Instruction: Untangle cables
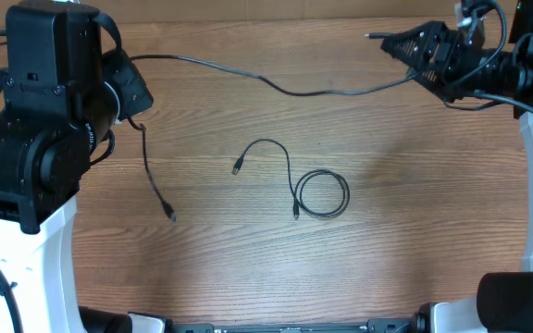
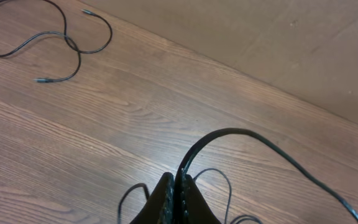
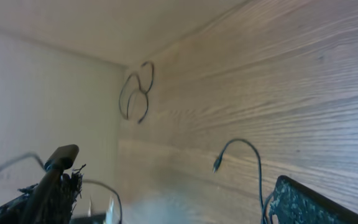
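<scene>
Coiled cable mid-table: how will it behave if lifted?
Likely floppy: the coiled cable lies in a loose loop with a curving tail, so it should drape and uncoil. Probably light, being thin. Unlikely to roll, lying flat.

A brown wooden table (image 1: 387,268), its grain running side to side, fills the view. 3 thin black cables show against it. Near the middle lies a coiled cable (image 1: 322,196), wound into 1 small round loop, its free tail arching up and left to a small plug (image 1: 237,169). Well apart to the left, a 2nd cable (image 1: 149,171) trails toward the near edge and stops at a plug end (image 1: 171,215). A long cable (image 1: 294,91) crosses the far part; whether it rests on the wood is unclear.
</scene>
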